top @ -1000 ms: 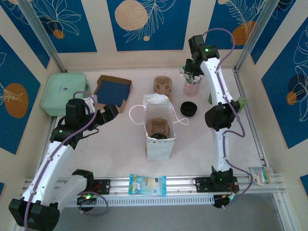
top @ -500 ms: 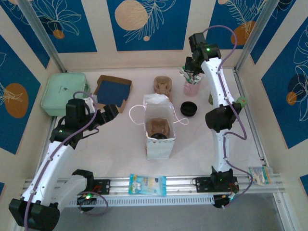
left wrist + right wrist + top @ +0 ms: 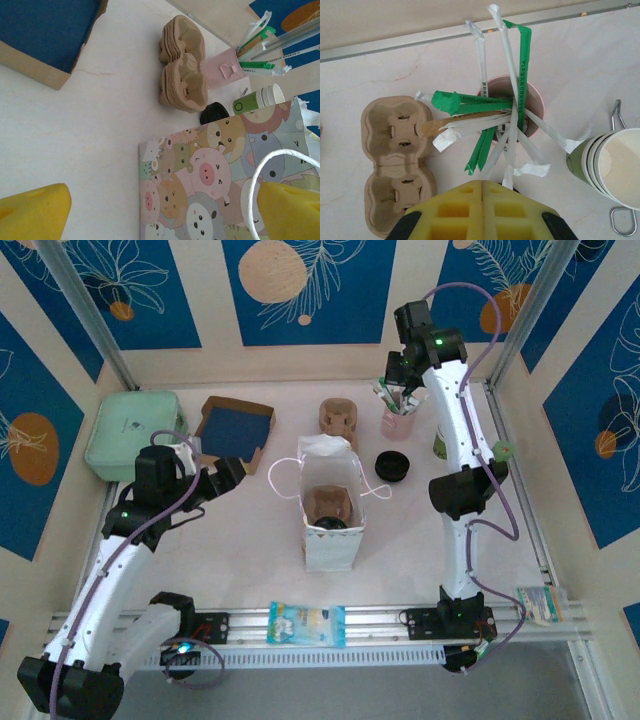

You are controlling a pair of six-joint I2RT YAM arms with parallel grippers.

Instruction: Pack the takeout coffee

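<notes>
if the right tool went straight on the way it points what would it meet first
Probably the wrapped straws sticking out of the pink cup just ahead of the right tool; depth is unclear.

Top cam: high, behind arm bases, looks down on whole worktop (image 3: 240,540). L wrist cam: low, close, looks past its jaws at bag (image 3: 210,190) and carrier (image 3: 182,75). R wrist cam: close, straight down, pink cup (image 3: 539,107) just beyond its jaws. Wrist cams share carrier and pink cup.

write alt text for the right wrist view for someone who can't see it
The shut yellow right gripper hangs above a pink cup stuffed with green and white wrapped straws, on a pale table. A brown cardboard cup carrier lies left of it, a stack of open green-and-cream paper cups right of it.
</notes>
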